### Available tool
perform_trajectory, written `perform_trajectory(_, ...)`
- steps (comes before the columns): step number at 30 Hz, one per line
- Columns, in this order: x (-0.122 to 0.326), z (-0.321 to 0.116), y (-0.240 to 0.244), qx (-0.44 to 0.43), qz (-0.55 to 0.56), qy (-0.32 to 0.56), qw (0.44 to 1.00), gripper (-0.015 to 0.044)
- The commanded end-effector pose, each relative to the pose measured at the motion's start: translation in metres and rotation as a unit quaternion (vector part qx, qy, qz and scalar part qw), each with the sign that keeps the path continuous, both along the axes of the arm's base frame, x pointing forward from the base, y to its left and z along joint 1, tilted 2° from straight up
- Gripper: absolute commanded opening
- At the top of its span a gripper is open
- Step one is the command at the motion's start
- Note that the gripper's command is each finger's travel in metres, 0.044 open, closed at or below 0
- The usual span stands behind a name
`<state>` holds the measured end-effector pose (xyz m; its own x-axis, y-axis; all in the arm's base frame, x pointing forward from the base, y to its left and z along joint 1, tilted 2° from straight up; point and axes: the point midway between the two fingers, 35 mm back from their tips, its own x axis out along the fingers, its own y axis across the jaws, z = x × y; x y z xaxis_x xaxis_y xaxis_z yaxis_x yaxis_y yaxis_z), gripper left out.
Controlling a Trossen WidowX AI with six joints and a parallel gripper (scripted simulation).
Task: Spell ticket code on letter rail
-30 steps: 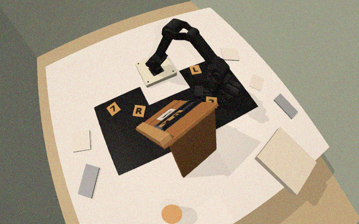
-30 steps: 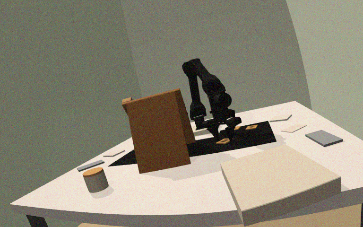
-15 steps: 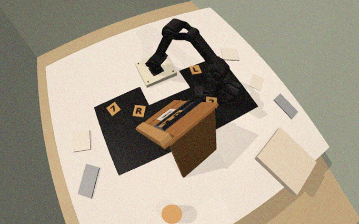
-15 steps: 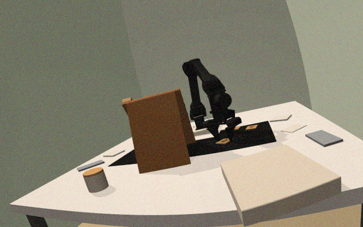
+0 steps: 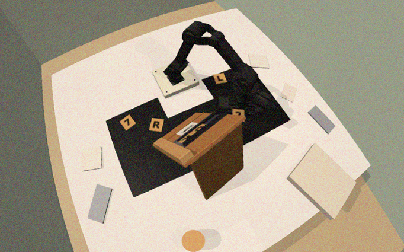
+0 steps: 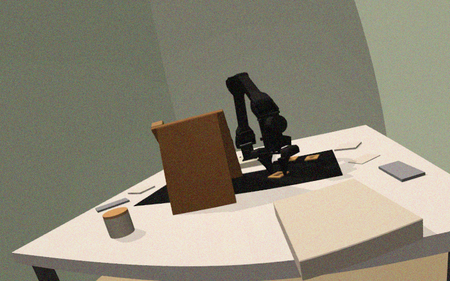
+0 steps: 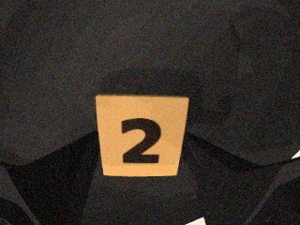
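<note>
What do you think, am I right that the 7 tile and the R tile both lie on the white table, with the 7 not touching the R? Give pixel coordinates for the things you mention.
Not quite: the 7 tile [image 5: 127,122] and the R tile [image 5: 156,124] both lie on the black mat [image 5: 132,156] [image 6: 318,172] [image 7: 47,47], with the 7 not touching the R. The top view shows it.
</note>
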<state>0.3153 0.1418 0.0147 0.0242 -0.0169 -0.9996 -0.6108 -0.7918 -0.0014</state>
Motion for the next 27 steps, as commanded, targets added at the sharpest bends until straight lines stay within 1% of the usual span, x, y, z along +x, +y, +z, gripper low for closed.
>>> perform_trajectory(1, 0.001, -0.001, 0.000, -0.003, -0.002, -0.001, 1.000, 0.0240)
perform_trajectory(2, 0.001, -0.001, 0.000, -0.003, -0.002, -0.001, 1.000, 0.0233)
perform_trajectory(11, -0.001, 0.006, 0.001, -0.003, -0.002, -0.001, 1.000, 0.0000)
perform_trajectory(27, -0.003, 0.016, 0.003, -0.003, -0.002, -0.001, 1.000, 0.0000)
